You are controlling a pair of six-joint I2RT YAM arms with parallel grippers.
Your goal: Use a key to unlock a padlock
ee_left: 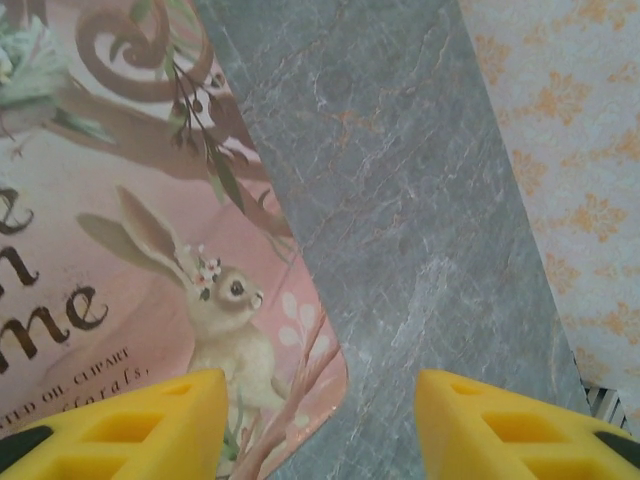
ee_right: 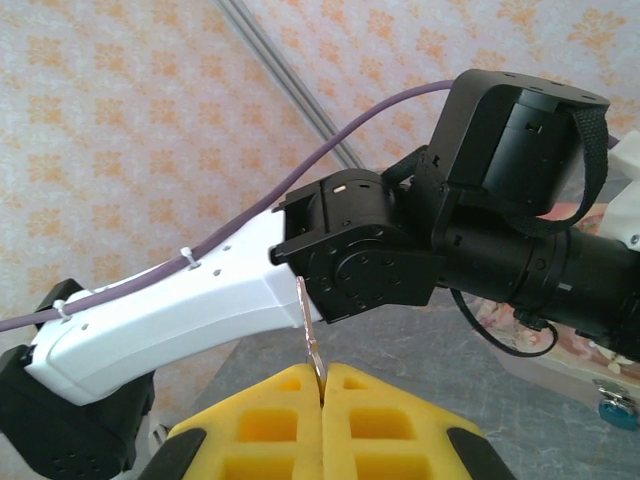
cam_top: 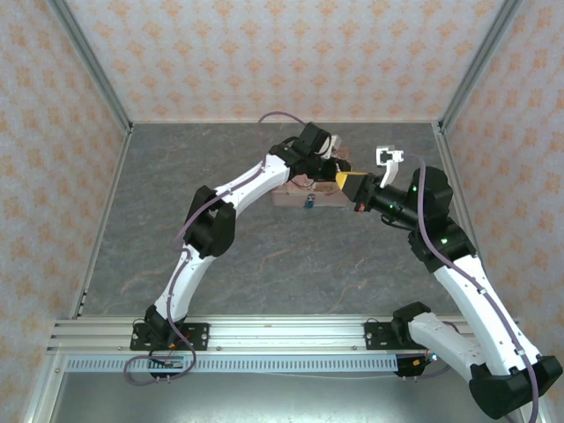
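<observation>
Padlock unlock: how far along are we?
Done: the key is picked up, pinched between the shut right fingers. In hand: the left fingers, open, sit over a corner of the pink box. Left: the key is still apart from the padlock at the box front; insert and turn.

Top view: fixed high behind both arm bases, faces forward and down, and takes in the whole counter [cam_top: 264,264]. Left wrist view: very near, looks down past the left claw [ee_left: 320,430] onto one corner of the pink box [ee_left: 130,250]. Right wrist view: high and close, faces sideways at the left arm [ee_right: 190,300], with the box at its right edge. All three views share the box.
</observation>
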